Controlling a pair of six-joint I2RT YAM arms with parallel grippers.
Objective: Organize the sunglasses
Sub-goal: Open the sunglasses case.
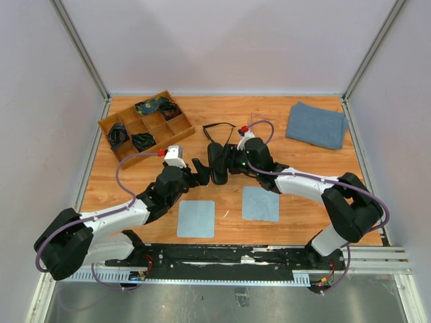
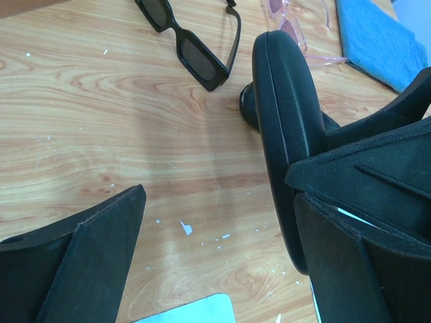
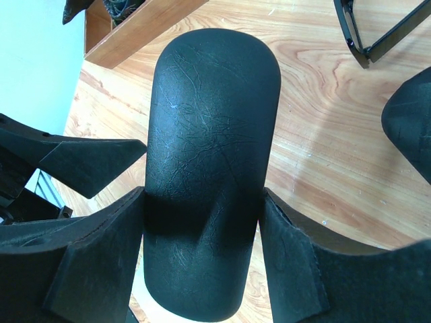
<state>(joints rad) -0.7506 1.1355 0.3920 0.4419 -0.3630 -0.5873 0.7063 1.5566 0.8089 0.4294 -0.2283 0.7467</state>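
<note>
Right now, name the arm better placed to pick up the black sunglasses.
Left. The left gripper stands open and empty, with the black sunglasses lying just beyond it. The right gripper is clamped on the black hard case, so it is busy.

Left arm [image 1: 111,217]: white-and-black jointed arm, stretched low from its base at the near left, diagonally forward and to the right; a purple cable loops along it.
Left gripper [image 1: 201,172]: black two-finger gripper, jaws spread wide with nothing between them, pointing towards the right gripper.
Left fingers [image 2: 77,266]: broad black wedges, well apart in the wrist view.
Right arm [image 1: 306,183]: white-and-black jointed arm, elbow bent at the near right, forearm reaching left.
Right gripper [image 1: 217,165]: black two-finger gripper, jaws closed on a black oval hard case [image 3: 212,134].
Right fingers [image 3: 101,259]: pressed against the case's two long sides.
Grippers together: facing each other, tips just beside one another.
</note>
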